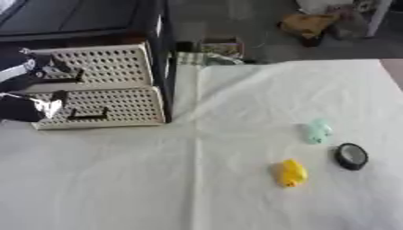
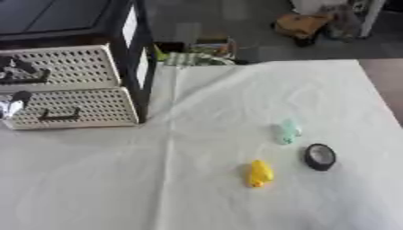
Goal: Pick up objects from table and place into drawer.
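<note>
Nearest the camera, three objects lie on the white cloth [image 1: 118, 179], right of centre: a yellow toy [image 1: 292, 173], a black round disc [image 1: 351, 156] just beside it to the right, and a pale green piece [image 1: 317, 131] a little farther back. All three rest apart from each other and well apart from the drawers. None is in a hand.

Farther back on the left stands the drawer unit [image 1: 161, 63] with two perforated cream fronts. The lower drawer [image 1: 110, 108] and upper drawer [image 1: 110, 65] are both shut, flush with the dark frame; whether anything lies inside cannot be seen.

The left hand [image 1: 35, 108] sits at the left end of the drawer fronts, by the handles. Its fingers are nearly closed; whether they are on a handle cannot be told. The right hand is just above the left, by the upper drawer.

Assessment: the work appears at the drawer-opening stage. No object is confirmed placed; all three visible objects remain to be picked up and put in.
</note>
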Robot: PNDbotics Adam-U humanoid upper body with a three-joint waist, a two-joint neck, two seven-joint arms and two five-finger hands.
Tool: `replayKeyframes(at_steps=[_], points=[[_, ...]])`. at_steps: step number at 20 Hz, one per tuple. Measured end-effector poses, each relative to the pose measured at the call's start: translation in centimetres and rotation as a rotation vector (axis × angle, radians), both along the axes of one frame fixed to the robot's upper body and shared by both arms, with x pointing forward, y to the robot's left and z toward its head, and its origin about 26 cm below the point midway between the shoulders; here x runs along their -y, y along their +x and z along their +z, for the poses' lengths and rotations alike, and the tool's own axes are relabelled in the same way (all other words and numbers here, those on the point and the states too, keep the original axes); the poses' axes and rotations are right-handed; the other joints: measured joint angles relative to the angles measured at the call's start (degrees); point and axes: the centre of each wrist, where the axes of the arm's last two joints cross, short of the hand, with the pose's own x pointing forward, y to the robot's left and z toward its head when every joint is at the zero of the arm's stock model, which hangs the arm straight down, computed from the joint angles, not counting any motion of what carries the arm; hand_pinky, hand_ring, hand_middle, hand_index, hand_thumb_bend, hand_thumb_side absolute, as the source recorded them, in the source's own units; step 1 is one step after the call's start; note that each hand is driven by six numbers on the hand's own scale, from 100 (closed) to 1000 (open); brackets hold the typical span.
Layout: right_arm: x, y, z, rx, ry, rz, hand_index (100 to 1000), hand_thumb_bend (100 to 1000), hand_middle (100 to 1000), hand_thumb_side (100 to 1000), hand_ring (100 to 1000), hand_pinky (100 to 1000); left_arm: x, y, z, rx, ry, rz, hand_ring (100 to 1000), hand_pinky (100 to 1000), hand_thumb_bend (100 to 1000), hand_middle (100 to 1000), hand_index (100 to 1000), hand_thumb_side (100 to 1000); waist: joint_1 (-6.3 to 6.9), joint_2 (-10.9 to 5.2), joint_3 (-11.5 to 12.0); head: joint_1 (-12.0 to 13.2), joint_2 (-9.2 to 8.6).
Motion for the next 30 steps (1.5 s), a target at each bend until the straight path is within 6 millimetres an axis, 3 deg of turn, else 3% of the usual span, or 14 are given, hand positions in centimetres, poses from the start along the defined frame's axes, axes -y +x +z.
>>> replayKeyframes(at_steps=[11,21,29,30], points=[[-0.09,0.01,-0.12,0.0,0.003,0.0,818,423,375,972,684,740,-0.02,0.27,-0.41,0.025,0.083,0.035,100,100,105,100,861,408,-0.04,0.34,-0.1,0.3,-0.38],[-0.09,0.0,-0.15,-0.002,0.004,0.0,819,424,373,969,685,741,-0.27,0.4,-0.62,0.024,0.113,0.05,100,100,105,100,751,408,-0.04,0.34,0.0,0.4,-0.62],[-0.05,-0.04,-0.24,-0.007,0.004,-0.002,819,420,375,971,686,742,-0.35,0.37,-0.65,0.004,0.095,0.036,100,100,105,100,707,408,-0.19,0.14,0.2,0.5,-0.62],[-0.04,-0.05,-0.26,-0.008,0.004,-0.002,819,419,375,970,686,742,-0.36,0.37,-0.66,0.001,0.093,0.036,100,100,105,100,739,408,-0.21,0.08,0.3,0.5,-0.62]])
